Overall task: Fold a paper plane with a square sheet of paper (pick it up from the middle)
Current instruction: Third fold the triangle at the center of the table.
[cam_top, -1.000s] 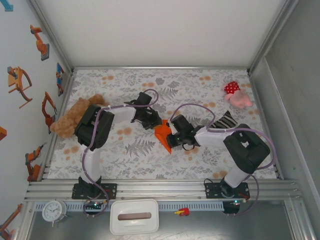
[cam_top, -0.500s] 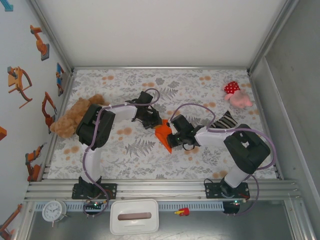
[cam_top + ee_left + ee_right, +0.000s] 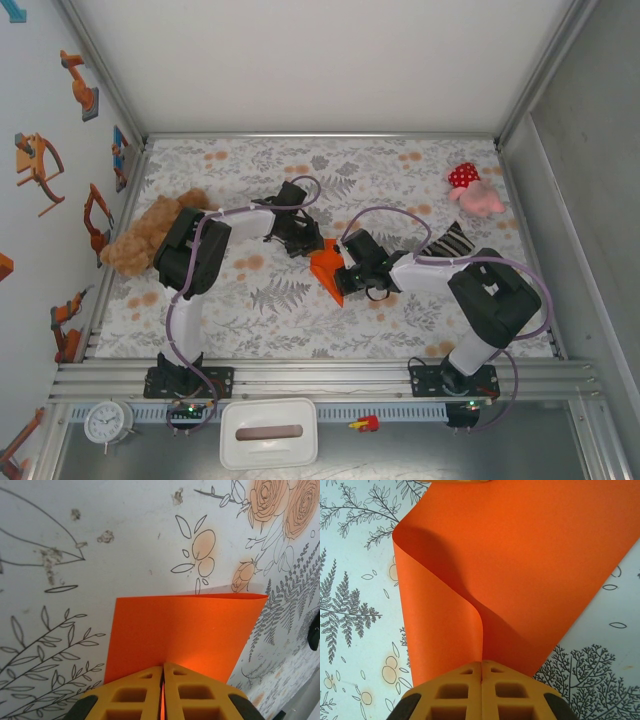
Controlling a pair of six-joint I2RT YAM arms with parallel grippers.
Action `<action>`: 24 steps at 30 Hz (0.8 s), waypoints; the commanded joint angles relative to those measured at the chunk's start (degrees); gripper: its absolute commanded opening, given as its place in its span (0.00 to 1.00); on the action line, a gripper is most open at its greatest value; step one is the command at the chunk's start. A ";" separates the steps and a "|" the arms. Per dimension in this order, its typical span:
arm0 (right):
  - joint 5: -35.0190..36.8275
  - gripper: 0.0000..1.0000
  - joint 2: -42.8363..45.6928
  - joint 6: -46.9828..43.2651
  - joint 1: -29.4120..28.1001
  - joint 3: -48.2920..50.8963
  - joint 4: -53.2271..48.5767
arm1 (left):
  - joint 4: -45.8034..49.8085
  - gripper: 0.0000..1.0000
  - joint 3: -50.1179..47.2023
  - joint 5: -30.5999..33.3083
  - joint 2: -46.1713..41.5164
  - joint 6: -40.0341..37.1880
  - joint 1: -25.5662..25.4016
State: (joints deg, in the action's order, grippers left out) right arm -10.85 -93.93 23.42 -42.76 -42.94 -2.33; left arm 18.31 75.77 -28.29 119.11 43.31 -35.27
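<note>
The square sheet of paper [image 3: 327, 272] is bright orange and bent, lying on the floral cloth between both arms at the table's middle. My left gripper [image 3: 313, 247] is shut on its upper edge; in the left wrist view the orange sheet [image 3: 185, 632] runs into the pinched yellow fingers [image 3: 135, 690]. My right gripper [image 3: 343, 268] is shut on the opposite edge. In the right wrist view the paper [image 3: 520, 565] curls in a soft fold up from the closed fingers [image 3: 510, 695]. No finished paper plane shape shows.
A brown teddy bear [image 3: 140, 235] lies at the left edge of the cloth. A red-and-pink plush [image 3: 472, 190] sits at the far right. A striped item [image 3: 448, 243] lies behind the right arm. A white box [image 3: 268, 433] and clock [image 3: 107, 421] sit beyond the front rail.
Almost nothing has moved; both grippers keep their hold on the orange sheet, the left arm shifting very slightly.
</note>
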 commanded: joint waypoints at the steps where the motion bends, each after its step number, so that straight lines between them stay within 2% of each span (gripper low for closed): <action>1: 0.92 0.00 -0.05 -0.08 0.59 -1.45 -0.75 | 5.21 0.11 -0.89 4.74 3.76 -1.47 -0.39; 11: 1.10 0.00 -2.11 -0.02 0.58 -1.12 -1.75 | 5.07 0.12 0.43 3.72 1.61 -1.48 -0.24; 16: 1.27 0.00 -2.84 0.31 0.58 -1.10 -2.07 | 3.05 0.18 1.33 3.60 -4.02 0.23 0.48; 21: 1.14 0.00 -2.40 0.66 0.62 -1.18 -2.02 | -3.88 0.26 -5.55 5.44 -12.13 5.19 1.50; 24: 0.93 0.00 -2.46 0.86 0.66 -1.36 -2.00 | -9.34 0.28 -11.44 4.79 -16.37 8.25 1.52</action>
State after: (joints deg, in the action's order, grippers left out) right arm -10.94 -95.07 23.64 -42.57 -43.90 -2.15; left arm 14.00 68.05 -23.92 106.43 47.42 -33.74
